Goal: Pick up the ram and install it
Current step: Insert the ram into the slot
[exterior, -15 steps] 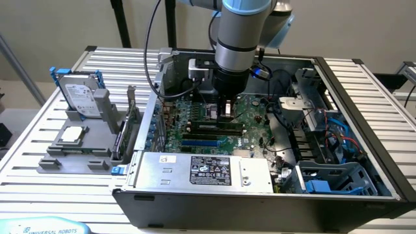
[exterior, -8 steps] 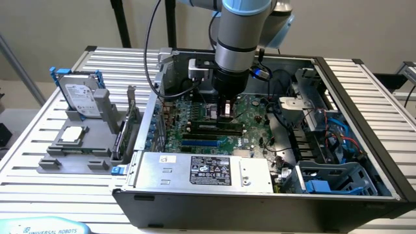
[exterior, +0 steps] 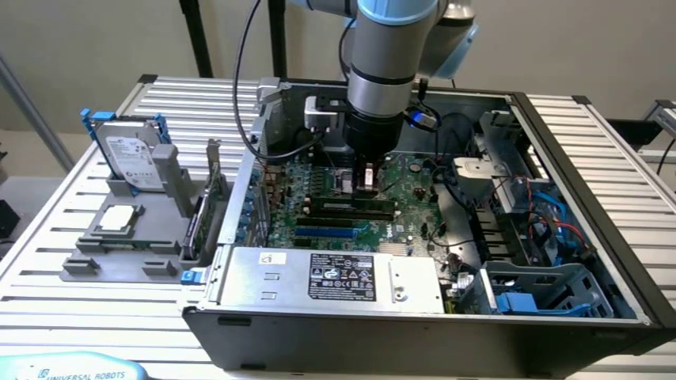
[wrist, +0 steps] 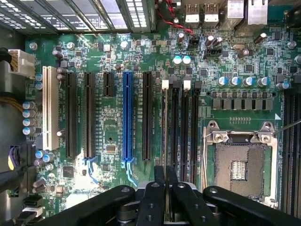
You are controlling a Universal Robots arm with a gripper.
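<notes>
Above the motherboard [exterior: 349,202], the gripper [exterior: 366,180] has its jaws clamped on the ram [wrist: 165,141] — seen edge-on over the memory slots [wrist: 178,132] from the wrist.

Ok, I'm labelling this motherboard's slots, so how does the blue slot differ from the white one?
Colour: the blue slot is bright blue, while the white slot is off-white.
Position: the blue slot has black slots on both sides, while the white slot ends the row, near the edge of the motherboard.
Both are long, narrow and empty, and they run parallel to each other.
</notes>
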